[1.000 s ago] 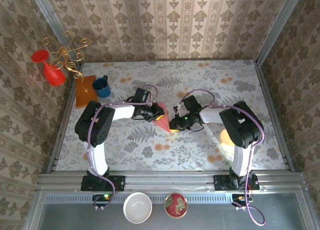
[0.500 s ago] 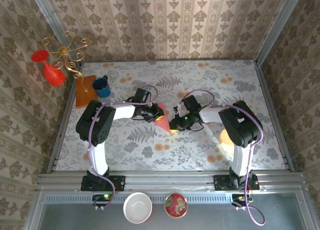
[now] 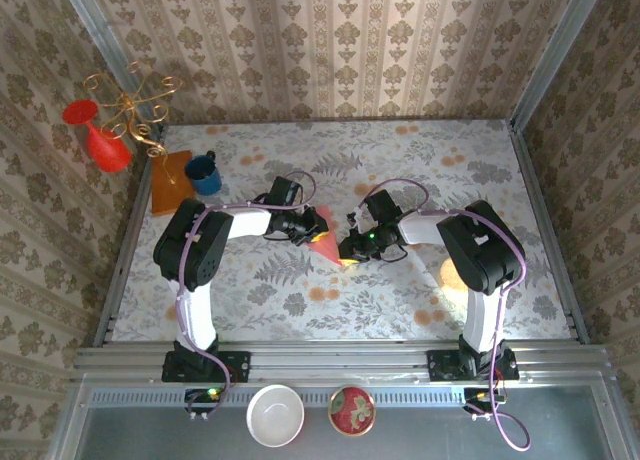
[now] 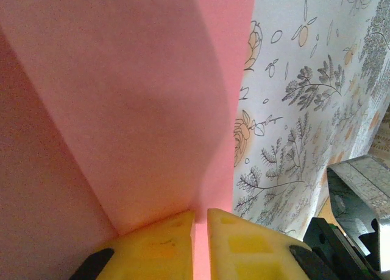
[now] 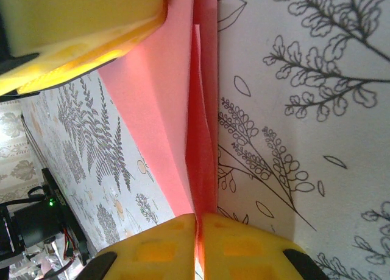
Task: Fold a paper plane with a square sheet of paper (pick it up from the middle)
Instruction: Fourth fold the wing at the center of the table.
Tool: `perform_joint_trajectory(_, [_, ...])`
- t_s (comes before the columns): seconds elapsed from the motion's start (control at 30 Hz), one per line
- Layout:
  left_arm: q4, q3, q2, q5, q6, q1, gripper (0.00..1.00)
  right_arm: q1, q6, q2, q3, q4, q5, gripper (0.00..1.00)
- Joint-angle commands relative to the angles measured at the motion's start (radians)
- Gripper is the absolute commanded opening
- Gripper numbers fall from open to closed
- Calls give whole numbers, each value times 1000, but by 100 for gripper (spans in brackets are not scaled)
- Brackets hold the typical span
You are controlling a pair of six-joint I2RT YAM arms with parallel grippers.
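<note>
Salmon-pink square sheet of paper (image 3: 323, 242): partly folded into a small pointed wedge near the middle of the counter (image 3: 430, 170), pinched between both arms. The wrist views show overlapped layers with a crease running away from the fingers.
Left pincer (image 3: 314, 226): narrow, its yellow fingers (image 4: 152, 246) nipped on the sheet's edge, with a pink sliver in the slit between them.
Right pincer (image 3: 346, 250): narrow too, clamped on stacked layers at the other end, with the left arm's finger close by in its own camera.
Step in hand: likely mid-fold, both arms holding a flap to set a crease. It is not yet a dart with a centre ridge.
Next move: probably one pincer pins the paper flat while the other lets go and takes a fresh edge, with the layers kept lined up.
Risks: thin paper may skew or tear, and the two pincers are close enough to bump.
Around: a blue mug (image 3: 205, 174) sits just beside an orange-brown board (image 3: 168, 185) at the far left corner. A red vase (image 3: 103, 142) and a gold wire stand (image 3: 130, 105) are by the wall, and a white bowl (image 3: 276, 415) and a red patterned bowl (image 3: 352, 410) sit before the arm bases. All are well apart and nothing blocks the fold.
</note>
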Motion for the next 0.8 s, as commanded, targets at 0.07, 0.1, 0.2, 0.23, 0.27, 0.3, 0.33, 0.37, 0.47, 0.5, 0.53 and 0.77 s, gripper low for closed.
perform_joint_trajectory(0.07, [-25,21,30,-3,16,10,14,-4,-4,33,-5,-85,24,15])
perform_joint_trajectory(0.1, [-27,21,34,-3,16,10,14,-4,-3,30,-5,-85,24,16])
perform_joint_trajectory(0.2, [-37,22,42,-4,19,10,14,-4,3,10,-5,-89,22,19])
perform_joint_trajectory(0.23, [-42,22,44,-6,21,10,14,-6,7,-2,-7,-89,22,21])
perform_joint_trajectory(0.27, [-49,22,46,-9,23,10,14,-7,12,-16,-8,-89,25,23])
perform_joint_trajectory(0.3, [-59,23,48,-13,26,10,14,-8,18,-37,-9,-91,26,25])
perform_joint_trajectory(0.33, [-69,23,48,-15,29,10,14,-10,24,-59,-12,-91,29,27])
perform_joint_trajectory(0.37, [-74,23,50,-18,31,12,14,-13,27,-81,-13,-93,34,28])
perform_joint_trajectory(0.47, [-84,23,54,-20,36,12,14,-16,24,-152,-8,-112,70,31])
perform_joint_trajectory(0.5, [-84,25,56,-20,36,13,14,-15,21,-171,-3,-127,89,31])
perform_joint_trajectory(0.53, [-85,25,57,-20,36,13,14,-14,17,-182,2,-135,111,31])
perform_joint_trajectory(0.77, [-87,25,63,-20,35,12,14,35,28,-171,60,-140,193,23])
